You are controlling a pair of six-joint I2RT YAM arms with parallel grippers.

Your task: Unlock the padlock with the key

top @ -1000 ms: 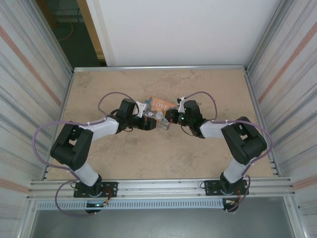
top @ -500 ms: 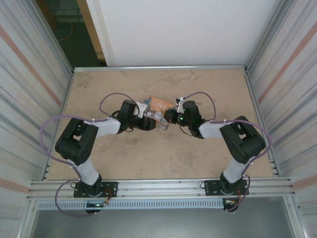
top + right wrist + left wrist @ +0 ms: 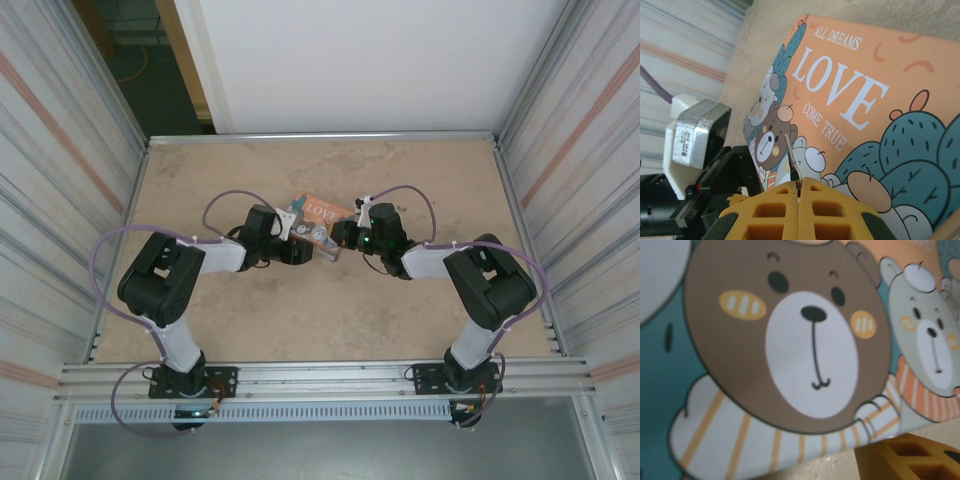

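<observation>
- Padlock: too small to make out in the overhead view, where the left fingers (image 3: 316,244) and right fingers (image 3: 345,238) come together. Its place relative to either pair cannot be told.
- Key (image 3: 790,152): a thin metal blade standing up out of the seam between the right fingers. In the right wrist view its tip lies over the bear print on the tin (image 3: 855,85).
- The right fingers are pressed together and pinch the key at its base. From overhead they sit at the tin's near right corner.
- The left fingers are at the tin's near edge, opposite the right fingers and close to them. The left wrist view shows one yellow pad just beside the tin's lower edge, over the desk (image 3: 300,310). This pair stands open, but whether wide or narrow cannot be told.
- The tin lies flat at mid-desk with the printed "LOVE" face up.
</observation>
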